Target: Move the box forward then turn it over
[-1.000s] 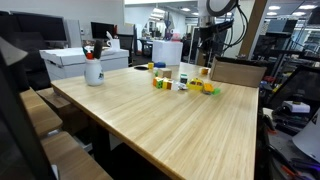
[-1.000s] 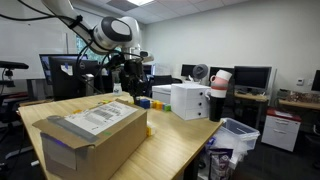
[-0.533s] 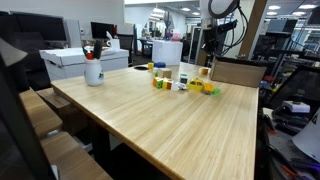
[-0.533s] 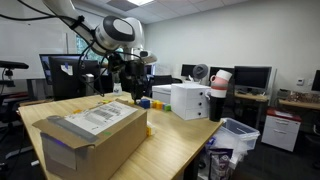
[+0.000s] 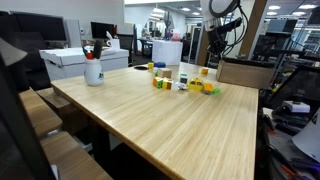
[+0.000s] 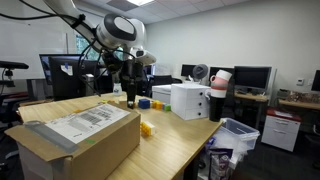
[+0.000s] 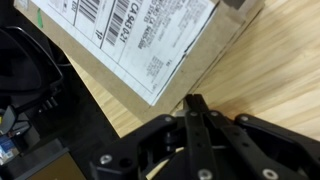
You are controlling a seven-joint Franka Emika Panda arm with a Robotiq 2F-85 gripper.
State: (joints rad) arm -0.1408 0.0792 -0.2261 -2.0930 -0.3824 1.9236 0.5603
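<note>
Field note: the box (image 6: 75, 140) lies at a corner of the desk (image 5: 160, 125) with its label face up. The end effector (image 7: 195, 102) is closed and empty at its edge.

Wrist view: both fingers are pressed together into one thin bar with nothing between them. The tips are just beside the box's long edge, over bare wood; I cannot tell whether they touch it. A white printed label (image 7: 130, 30) with barcodes covers the box's upper face. In an exterior view the box sits at the desk's far corner, beyond a cluster of small toys (image 5: 185, 84), and a white mug (image 5: 93, 71) of pens stands well apart from it. In an exterior view the arm (image 6: 115, 32) hangs beyond the box. There a yellow toy (image 6: 147, 128) lies just beside the box's wall, and a white lidded box (image 6: 190, 100) stands farther back.
</note>
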